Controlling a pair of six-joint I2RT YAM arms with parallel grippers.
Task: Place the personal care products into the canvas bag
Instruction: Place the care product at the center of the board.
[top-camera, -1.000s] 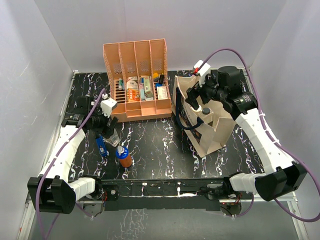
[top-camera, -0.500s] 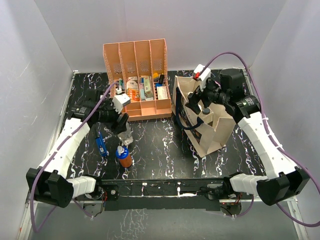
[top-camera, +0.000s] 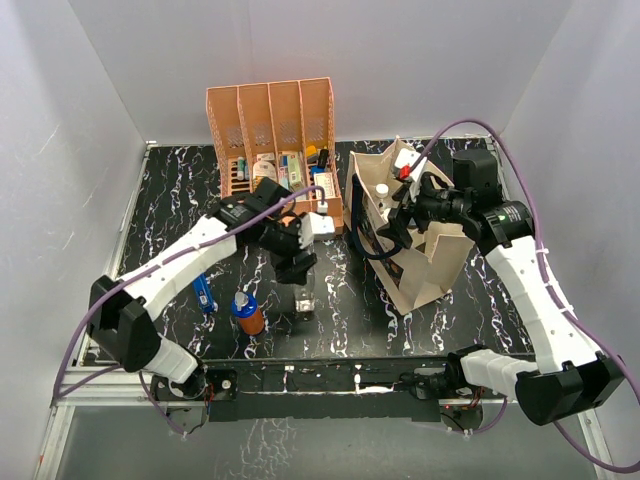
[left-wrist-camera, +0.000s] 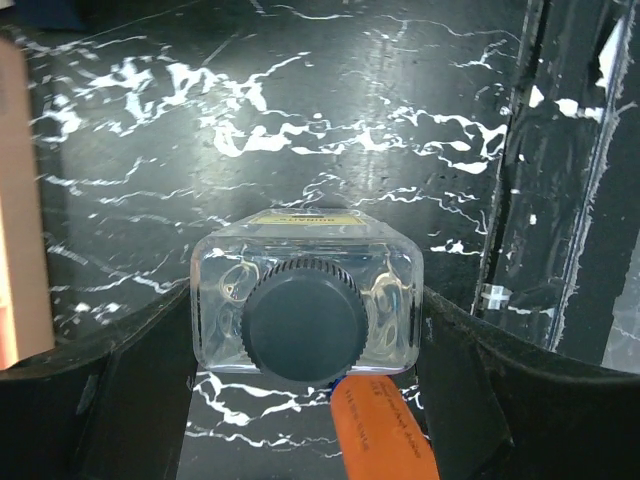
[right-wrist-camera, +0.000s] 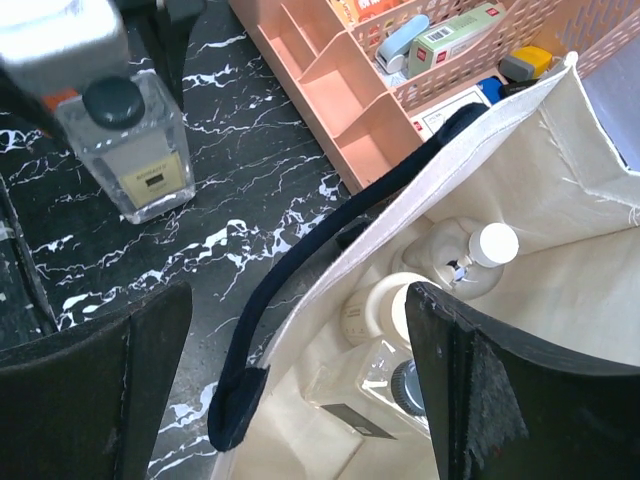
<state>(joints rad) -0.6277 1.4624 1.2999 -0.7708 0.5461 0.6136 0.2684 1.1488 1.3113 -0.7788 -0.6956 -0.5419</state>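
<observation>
My left gripper (top-camera: 300, 283) (left-wrist-camera: 305, 300) is shut on the clear square dark-capped bottle (top-camera: 303, 298) (left-wrist-camera: 305, 315) (right-wrist-camera: 135, 150), holding it upright by its sides over the middle of the table. The orange-brown blue-capped bottle (top-camera: 248, 313) stands left of it, with the small blue bottle (top-camera: 204, 292) farther left. The cream canvas bag (top-camera: 425, 255) (right-wrist-camera: 520, 170) stands open at the right. Inside it lie a white-topped bottle (right-wrist-camera: 488, 246), a white cylinder (right-wrist-camera: 380, 305) and a clear grey-capped bottle (right-wrist-camera: 405, 385). My right gripper (top-camera: 398, 222) (right-wrist-camera: 300, 390) hangs open over the bag's near rim and navy handle (right-wrist-camera: 320, 300).
The orange four-slot file rack (top-camera: 275, 160) (right-wrist-camera: 330, 90) with small packs stands at the back, just left of the bag. White walls close in the table on three sides. A metal rail (top-camera: 330, 375) runs along the near edge.
My left gripper closed on the clear square bottle at the left and carried it right toward the table's middle. The right gripper shifted slightly over the bag and stayed open.
</observation>
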